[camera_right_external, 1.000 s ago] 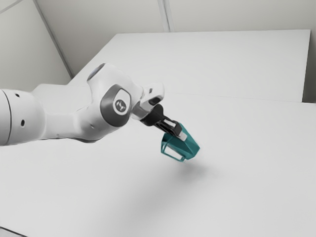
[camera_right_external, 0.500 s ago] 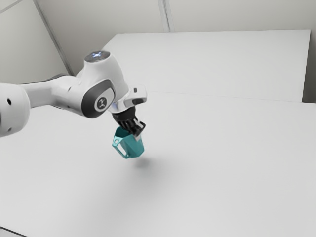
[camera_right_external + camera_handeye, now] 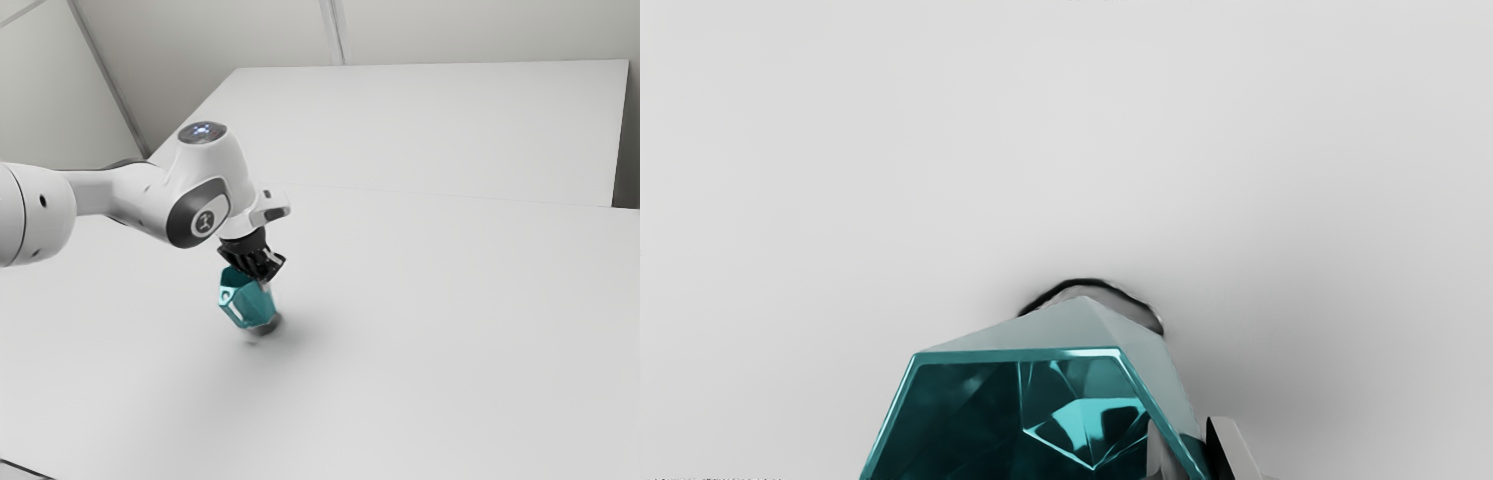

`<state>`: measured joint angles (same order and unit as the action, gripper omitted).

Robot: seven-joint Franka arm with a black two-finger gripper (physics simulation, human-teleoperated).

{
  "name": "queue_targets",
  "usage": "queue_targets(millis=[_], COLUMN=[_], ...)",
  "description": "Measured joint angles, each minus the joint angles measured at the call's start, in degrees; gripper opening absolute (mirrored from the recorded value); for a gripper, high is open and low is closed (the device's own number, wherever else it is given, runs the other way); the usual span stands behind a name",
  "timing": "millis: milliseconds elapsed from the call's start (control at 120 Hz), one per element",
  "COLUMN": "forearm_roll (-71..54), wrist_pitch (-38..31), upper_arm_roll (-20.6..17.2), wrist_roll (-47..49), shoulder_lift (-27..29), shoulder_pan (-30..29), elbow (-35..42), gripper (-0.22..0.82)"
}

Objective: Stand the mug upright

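Note:
In the exterior view my gripper [image 3: 266,281] points down at the rim of the teal faceted mug [image 3: 248,303]. The mug is tilted, its mouth up toward the exterior view's left and its base lower, close above or on the table [image 3: 400,350]; contact cannot be told. In the wrist view the mug [image 3: 1066,373] shows its open mouth and interior. My gripper [image 3: 1183,443] pinches the mug's side wall, one finger inside the mouth and the other outside. The handle is hard to make out.
A dark-edged, curved grey patch [image 3: 1130,305] lies just beyond the mug's base; whether it is an object or a shadow is unclear. Behind the table stands a pale raised surface [image 3: 430,120].
My arm has carried the mug from the middle of the exterior view toward its left, turning it so its mouth faces more upward. Over the last half second both shifted slightly left and lower.

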<state>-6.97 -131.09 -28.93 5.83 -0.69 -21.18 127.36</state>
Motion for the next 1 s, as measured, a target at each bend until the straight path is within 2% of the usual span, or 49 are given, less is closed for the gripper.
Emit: queue_targets(millis=[258,450,575,742,1000], forearm_roll=[-0.7,-0.8,-0.9,-0.7,4.6], wrist_pitch=[-0.8,-0.9,-0.7,2.7,18.3], upper_arm_roll=[0.0,0.0,0.0,-0.1,0.1], wrist_roll=[3.3,5.0,5.8,6.6,6.8], shoulder_lift=[-0.8,-0.7,0.4,3.7,3.6], shoulder_pan=[-0.9,1.1,2.5,3.2,1.1], elbow=[0.2,0.3,0.3,-1.6,-19.6], gripper=[-0.16,0.23,0.40,0.51,0.58])
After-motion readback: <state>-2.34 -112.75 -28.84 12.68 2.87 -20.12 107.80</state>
